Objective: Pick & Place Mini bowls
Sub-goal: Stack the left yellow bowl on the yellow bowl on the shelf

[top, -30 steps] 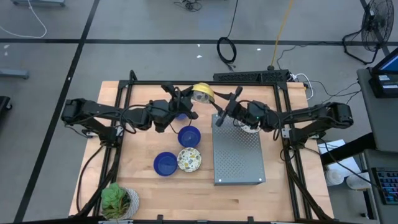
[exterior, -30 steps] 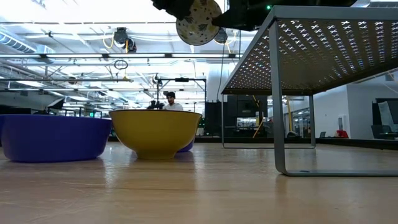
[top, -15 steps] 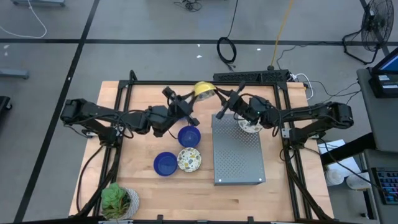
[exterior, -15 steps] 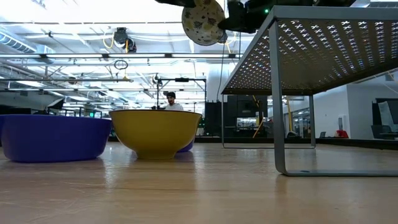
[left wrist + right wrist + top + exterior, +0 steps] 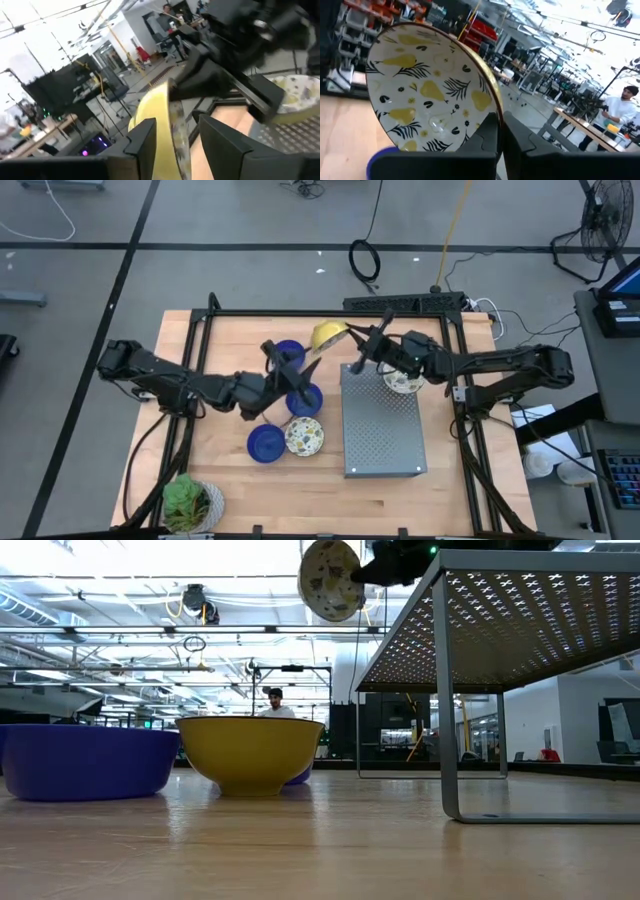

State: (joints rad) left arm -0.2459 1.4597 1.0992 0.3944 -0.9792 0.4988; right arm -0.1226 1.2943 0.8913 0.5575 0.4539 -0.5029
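Our right pincer (image 5: 362, 348) is clamped shut on the rim of a yellow-backed bowl (image 5: 328, 334) whose cream inside carries yellow pears and dark leaves, holding it tilted on edge in the air near the back of the desk (image 5: 230, 480), beside the grey perforated stand (image 5: 382, 420). Our left pincer (image 5: 283, 376) stands part open just beside that bowl, gripping nothing, over the blue bowls (image 5: 303, 398). Another patterned bowl (image 5: 403, 382) sits on the stand, and a patterned one (image 5: 304, 437) and three blue ones (image 5: 265, 443) rest on the desk. We judge the bowl stiff, glossy and likely breakable, light enough for a rim pinch but apt to slip or swing; a hold across the lip suits it. We can read no brand or writing.
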